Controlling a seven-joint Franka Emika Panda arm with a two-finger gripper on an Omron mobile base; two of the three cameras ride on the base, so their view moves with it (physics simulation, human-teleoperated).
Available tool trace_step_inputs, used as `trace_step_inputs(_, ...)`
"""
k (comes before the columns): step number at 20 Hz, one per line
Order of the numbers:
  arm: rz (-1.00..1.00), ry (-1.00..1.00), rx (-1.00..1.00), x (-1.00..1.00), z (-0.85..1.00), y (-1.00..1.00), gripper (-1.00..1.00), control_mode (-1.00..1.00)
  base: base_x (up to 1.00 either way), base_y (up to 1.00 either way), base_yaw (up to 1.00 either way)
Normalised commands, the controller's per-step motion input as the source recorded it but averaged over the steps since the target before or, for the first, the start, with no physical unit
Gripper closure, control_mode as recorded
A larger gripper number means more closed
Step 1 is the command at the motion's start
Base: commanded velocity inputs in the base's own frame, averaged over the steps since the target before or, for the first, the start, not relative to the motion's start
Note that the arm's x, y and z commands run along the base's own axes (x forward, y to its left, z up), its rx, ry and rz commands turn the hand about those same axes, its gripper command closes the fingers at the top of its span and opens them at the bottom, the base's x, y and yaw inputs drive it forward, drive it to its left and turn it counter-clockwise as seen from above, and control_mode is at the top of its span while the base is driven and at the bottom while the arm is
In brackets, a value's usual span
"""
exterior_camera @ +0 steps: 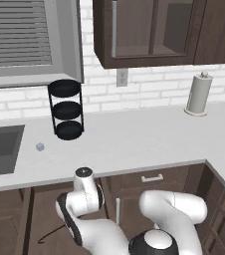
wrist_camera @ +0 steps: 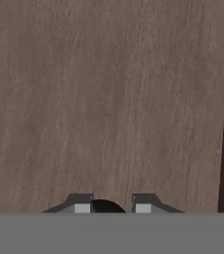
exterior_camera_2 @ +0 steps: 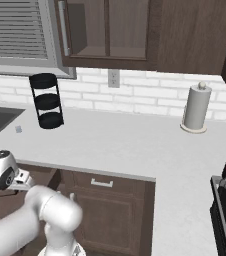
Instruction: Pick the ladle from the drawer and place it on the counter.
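Grey-white counter (exterior_camera: 134,142) spans brick-walled kitchen; below, end effector (wrist_camera: 112,207) hovers open above black ladle (wrist_camera: 105,207) on drawer (wrist_camera: 109,99) floor.

The white jointed arm (exterior_camera: 134,224) folds low in front of the dark-brown wooden drawer (wrist_camera: 104,99), wrist pointing down. The two-finger gripper (wrist_camera: 112,207) stands narrowly parted above the drawer floor.

Kitchen: counter (exterior_camera: 134,139), sink (exterior_camera: 0,149), wall cabinets (exterior_camera: 149,30), paper-towel roll (exterior_camera: 199,94)
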Motion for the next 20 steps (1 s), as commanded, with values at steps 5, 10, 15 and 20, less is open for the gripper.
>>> trace_step_inputs(5, 0.00, 0.00, 0.00, -0.37, 0.60, 0.00, 1.00, -1.00, 0.00, 0.00, 0.00)
trace_step_inputs(10, 0.00, 0.00, 0.00, -0.17, 0.93, 0.00, 1.00, -1.00, 0.00, 0.00, 0.00)
trace_step_inputs(15, -0.01, 0.00, 0.00, -0.09, 0.99, 0.00, 1.00, -1.00, 0.00, 0.00, 0.00)
trace_step_inputs(20, -0.05, -0.03, 0.00, 0.01, 0.92, -0.08, 1.00, -1.00, 0.00, 0.00, 0.00)
